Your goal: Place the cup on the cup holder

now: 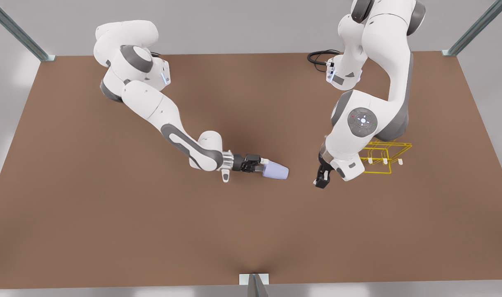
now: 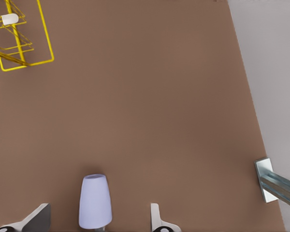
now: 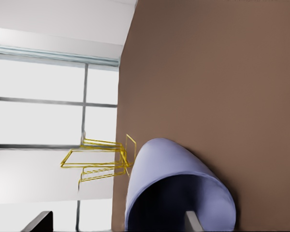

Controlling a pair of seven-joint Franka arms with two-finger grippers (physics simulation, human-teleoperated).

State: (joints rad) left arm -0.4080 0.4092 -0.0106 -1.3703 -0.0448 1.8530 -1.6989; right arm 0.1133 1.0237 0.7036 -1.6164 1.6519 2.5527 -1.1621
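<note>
The lavender-blue cup (image 1: 276,171) lies on its side near the table's middle, its mouth toward my right gripper (image 1: 264,164), which reaches in from the front view's left. That gripper is open around the cup's rim. In the right wrist view one finger (image 3: 193,221) sits inside the cup (image 3: 169,164). The yellow wire cup holder (image 1: 385,159) stands at the front view's right, partly behind the other arm. My left gripper (image 1: 321,181) hangs open between cup and holder, pointing down. Its fingers (image 2: 38,217) frame the cup (image 2: 94,200), with the holder (image 2: 19,38) farther off.
The brown table (image 1: 110,214) has metal posts at its edges, one at the front middle (image 1: 254,284) that also appears in the left wrist view (image 2: 273,181). A black cable (image 1: 319,57) lies by the base of the left arm.
</note>
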